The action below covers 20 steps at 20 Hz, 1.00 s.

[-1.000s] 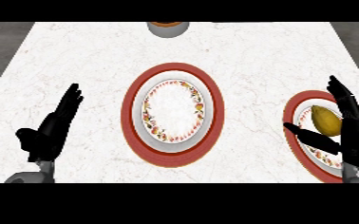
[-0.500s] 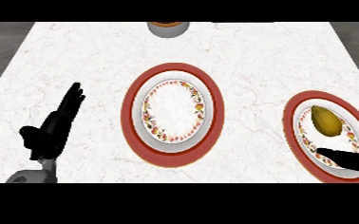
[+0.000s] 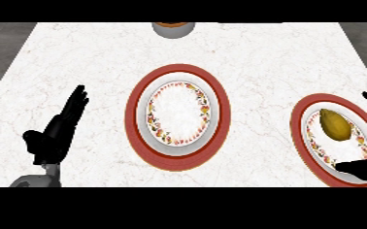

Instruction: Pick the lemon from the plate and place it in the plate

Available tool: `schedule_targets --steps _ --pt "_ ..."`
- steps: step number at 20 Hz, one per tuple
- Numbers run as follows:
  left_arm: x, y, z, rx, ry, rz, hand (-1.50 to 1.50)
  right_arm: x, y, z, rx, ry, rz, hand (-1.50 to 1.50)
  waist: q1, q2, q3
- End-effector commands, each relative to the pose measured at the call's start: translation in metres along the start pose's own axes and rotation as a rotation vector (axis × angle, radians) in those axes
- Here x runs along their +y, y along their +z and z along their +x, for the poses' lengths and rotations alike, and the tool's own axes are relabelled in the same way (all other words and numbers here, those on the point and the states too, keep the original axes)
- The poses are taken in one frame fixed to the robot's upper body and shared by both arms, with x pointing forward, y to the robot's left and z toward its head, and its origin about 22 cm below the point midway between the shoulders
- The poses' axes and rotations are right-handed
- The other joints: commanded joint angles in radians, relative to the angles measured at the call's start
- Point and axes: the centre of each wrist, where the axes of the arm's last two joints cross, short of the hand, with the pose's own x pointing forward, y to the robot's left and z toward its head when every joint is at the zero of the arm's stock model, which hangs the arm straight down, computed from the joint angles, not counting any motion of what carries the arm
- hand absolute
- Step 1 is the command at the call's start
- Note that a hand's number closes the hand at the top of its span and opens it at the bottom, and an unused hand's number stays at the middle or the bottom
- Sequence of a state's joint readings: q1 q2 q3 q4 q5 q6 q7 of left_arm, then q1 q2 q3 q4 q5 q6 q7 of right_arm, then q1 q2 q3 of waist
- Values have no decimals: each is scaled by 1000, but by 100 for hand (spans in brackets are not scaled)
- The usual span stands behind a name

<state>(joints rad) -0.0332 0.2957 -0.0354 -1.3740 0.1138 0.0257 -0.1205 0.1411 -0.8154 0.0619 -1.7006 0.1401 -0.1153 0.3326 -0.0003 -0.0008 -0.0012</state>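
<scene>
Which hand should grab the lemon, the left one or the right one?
Right. The right hand sits by the lemon on its plate; the left hand rests open beyond the middle plate, far from it.

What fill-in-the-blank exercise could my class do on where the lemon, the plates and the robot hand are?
1. The lemon lies on the plate at the view's ____ edge.
2. The middle plate has an outer rim coloured ____.
3. The robot hand at the view's left, fingers straight, is the robot's ____ one.

Missing words: right; red; left.
</scene>
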Motion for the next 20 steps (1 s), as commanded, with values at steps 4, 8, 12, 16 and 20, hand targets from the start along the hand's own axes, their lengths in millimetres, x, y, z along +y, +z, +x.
schedule_targets --steps 4,8,12,16,20 --pt "-1 5 1 8 6 -16 0 -7 -27 1 106 62 34 -150 6 1 1" --pt "4 13 4 -20 -15 5 0 17 -15 -3 162 147 85 -150 4 -1 1" --pt "-5 -14 3 21 -5 -12 0 14 -22 -3 160 144 127 -150 -3 0 1" --pt "-6 0 -8 -11 3 -5 0 24 -30 -20 170 119 121 -150 -1 0 1" --pt "-2 -5 -11 -7 6 11 0 24 -61 -32 197 195 132 -150 3 1 1"
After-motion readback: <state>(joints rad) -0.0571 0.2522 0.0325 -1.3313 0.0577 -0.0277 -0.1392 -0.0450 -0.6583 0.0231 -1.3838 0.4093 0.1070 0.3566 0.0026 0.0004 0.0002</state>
